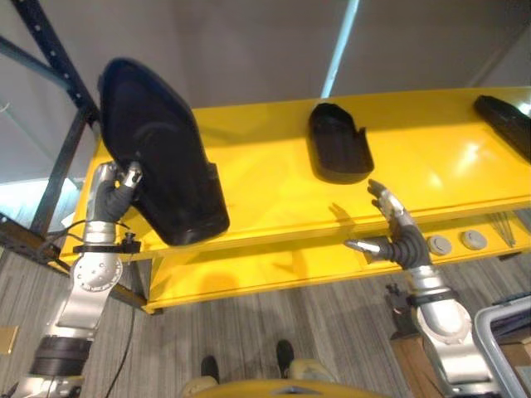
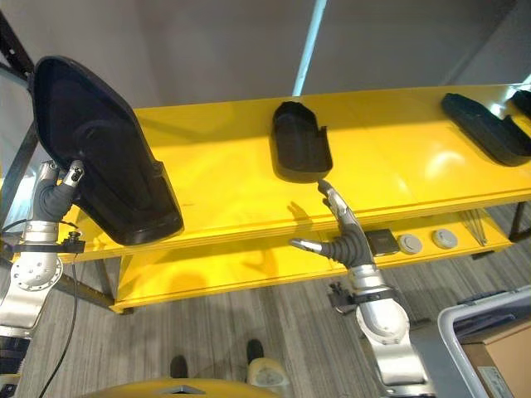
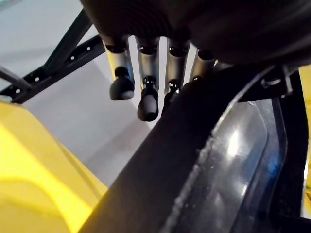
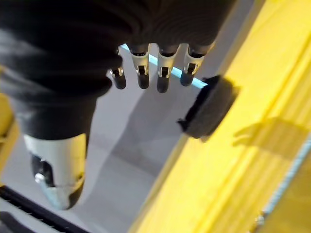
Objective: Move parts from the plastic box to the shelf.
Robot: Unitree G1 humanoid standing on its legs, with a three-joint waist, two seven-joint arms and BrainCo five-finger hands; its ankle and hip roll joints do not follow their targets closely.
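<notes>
Left eye view: the left hand [image 1: 119, 184] curls its fingers [image 3: 147, 98] round the edge of a large black plastic part [image 1: 162, 153] tilted above the yellow shelf [image 1: 257, 186]. A smaller black part [image 1: 338, 143] lies mid-shelf. Below it, the right hand [image 1: 392, 224] hovers empty, fingers straight.

The shelf [image 1: 274, 195] is seen in glossy bright yellow, its frame [image 1: 50, 99] in dark blue perforated metal, and the three parts on or above it, a large shell [image 1: 166, 157], a smaller tray-like part [image 1: 338, 143] and a long part [image 1: 506, 123] at the far right, are all noted as plain glossy black. Both the left robot hand [image 1: 116, 186] and the right robot hand [image 1: 390, 220] are recorded as silver with dark fingertips and dark ribbed covers. The floor [image 1: 274, 323] is observed as grey with a fine streaked pattern, and the wall [image 1: 249, 41] as plain grey crossed by one pale blue stripe [image 1: 340, 46].
</notes>
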